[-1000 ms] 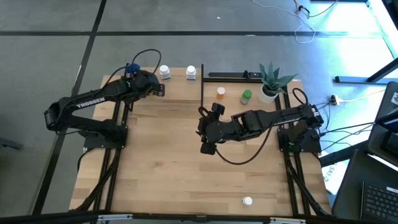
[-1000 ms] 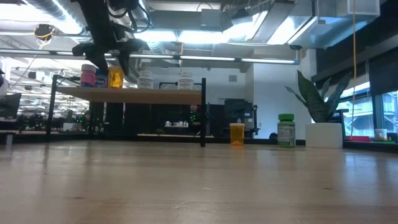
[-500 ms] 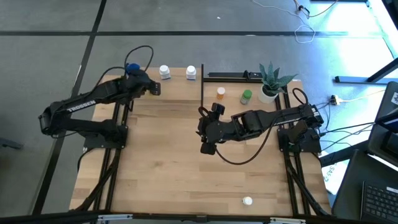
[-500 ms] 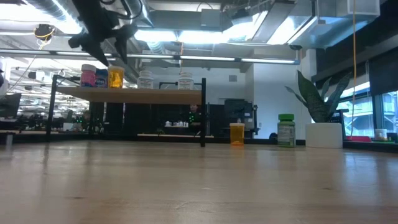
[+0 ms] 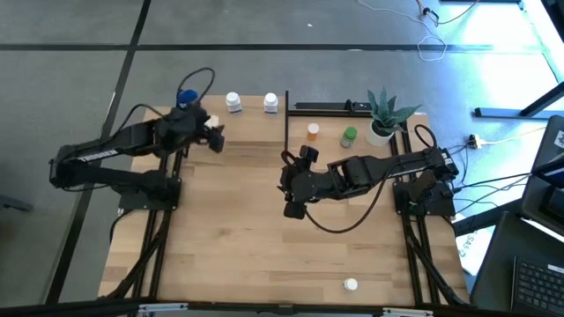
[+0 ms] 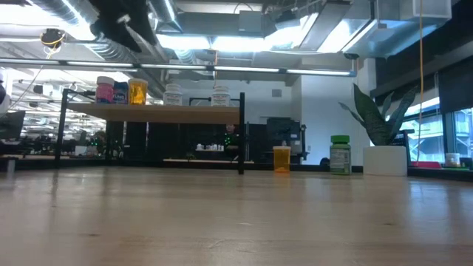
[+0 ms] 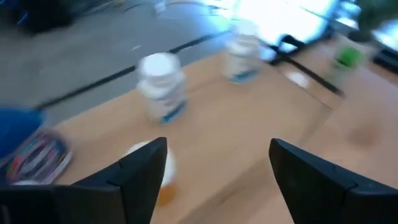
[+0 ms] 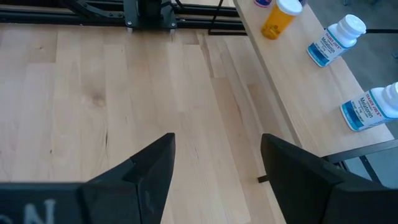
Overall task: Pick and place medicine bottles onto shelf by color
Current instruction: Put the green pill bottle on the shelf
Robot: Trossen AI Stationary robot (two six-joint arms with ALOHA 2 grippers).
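Observation:
The shelf (image 5: 251,123) stands at the table's far left, and several medicine bottles stand upright on it: pink (image 6: 105,90), blue (image 5: 187,95), orange (image 6: 137,91) and two white (image 5: 233,102) (image 5: 270,103). On the tabletop beside the shelf stand an orange bottle (image 5: 313,132) and a green one (image 5: 349,136). My left gripper (image 5: 216,136) hangs open and empty above the shelf's left part (image 7: 211,168). My right gripper (image 5: 289,185) waits open over the table's middle, pointing left and down at the bare tabletop.
A potted plant (image 5: 383,114) stands at the far right, beside the green bottle. A small white bottle (image 5: 351,283) sits near the table's front edge. Black shelf posts (image 6: 242,133) rise at the shelf's right end.
My left gripper has risen from just above the orange bottle on the shelf and drawn back toward the table's left and near side, rolling as it went. The bottles on the shelf stand as before.

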